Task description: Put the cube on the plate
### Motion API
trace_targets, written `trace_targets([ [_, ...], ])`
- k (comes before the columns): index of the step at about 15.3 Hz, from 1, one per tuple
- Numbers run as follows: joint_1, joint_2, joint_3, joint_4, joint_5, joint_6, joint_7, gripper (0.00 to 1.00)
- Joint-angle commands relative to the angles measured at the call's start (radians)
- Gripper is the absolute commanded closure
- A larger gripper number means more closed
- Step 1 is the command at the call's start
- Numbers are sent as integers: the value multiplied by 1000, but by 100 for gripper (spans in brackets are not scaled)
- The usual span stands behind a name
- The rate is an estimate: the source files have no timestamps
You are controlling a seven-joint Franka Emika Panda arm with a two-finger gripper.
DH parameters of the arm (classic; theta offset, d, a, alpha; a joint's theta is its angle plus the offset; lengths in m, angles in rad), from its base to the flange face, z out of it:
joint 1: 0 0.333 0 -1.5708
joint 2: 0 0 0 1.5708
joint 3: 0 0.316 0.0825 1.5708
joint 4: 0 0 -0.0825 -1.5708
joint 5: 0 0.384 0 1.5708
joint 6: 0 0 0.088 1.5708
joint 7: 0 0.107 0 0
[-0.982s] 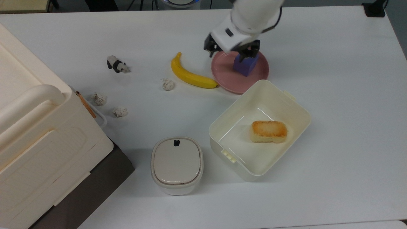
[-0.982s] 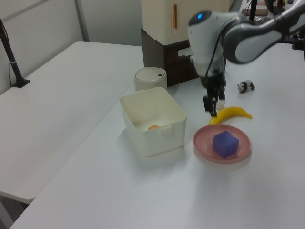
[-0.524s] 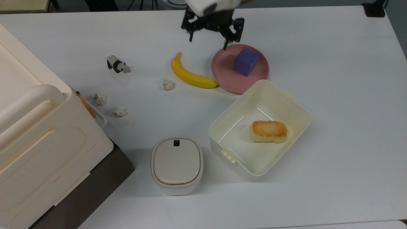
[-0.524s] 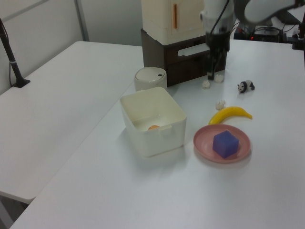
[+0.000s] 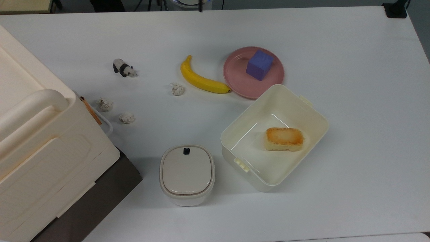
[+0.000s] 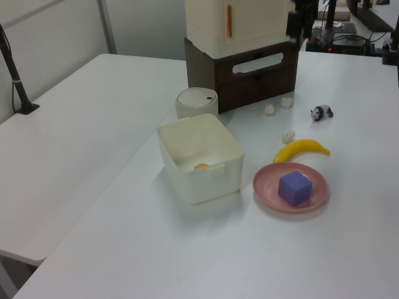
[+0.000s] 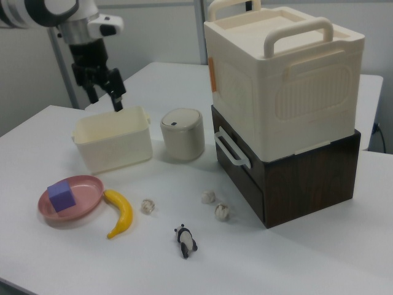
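Note:
The blue-purple cube (image 5: 259, 64) rests upright on the pink plate (image 5: 237, 76), toward the plate's far side in the top view. The left view shows the cube (image 6: 295, 187) sitting on the plate (image 6: 268, 182) with nothing touching it. In the right view, cube (image 7: 62, 196) and plate (image 7: 89, 195) lie at the lower left. My gripper (image 7: 105, 98) hangs high above the table there, well clear of the plate. It is open, with nothing between its fingers.
A banana (image 5: 201, 80) lies just left of the plate in the top view. A cream tub (image 5: 312, 111) holding a bread-like block (image 5: 284, 138) sits right below the plate. Also here: a lidded canister (image 5: 186, 174), a toy panda (image 5: 123, 68), paper balls (image 5: 177, 89) and a big cream box (image 5: 40, 151).
The gripper has risen from just over the plate and pulled away toward the table's far edge, out of the top view. The cube stays put on the plate.

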Motion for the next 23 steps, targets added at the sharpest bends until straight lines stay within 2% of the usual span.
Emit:
trace_targets([
  [1,10,-21,-57,10,31,-12,-65,0],
  [4,-25,-23,-62,16,33,-6,-93,0],
  [7,-27,-25,-61,11,29,42,-114,0],
  [13,-20,-26,-48,16,10,26,-119,0],
  [23,-19,-25,-48,14,57,28,-51,0],
])
